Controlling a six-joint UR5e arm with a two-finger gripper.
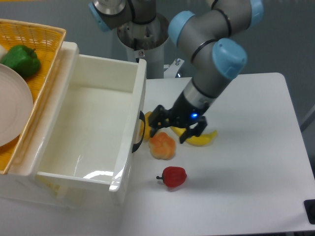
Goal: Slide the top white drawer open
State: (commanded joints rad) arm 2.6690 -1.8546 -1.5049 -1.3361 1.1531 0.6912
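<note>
The top white drawer [93,132] stands pulled far out of the cream-white chest, and its deep box shows empty. Its black curved handle [140,132] is on the front panel facing right. My gripper [172,129] is open, just right of the handle and apart from it, high over the table above the food. The lower drawer is hidden under the open one.
An orange-brown bread roll, a yellow banana [199,138] and a red pepper [173,176] lie on the white table [246,172] near the gripper. On the chest sits a wicker basket [44,64] with a green pepper [20,59] and a white plate [12,105].
</note>
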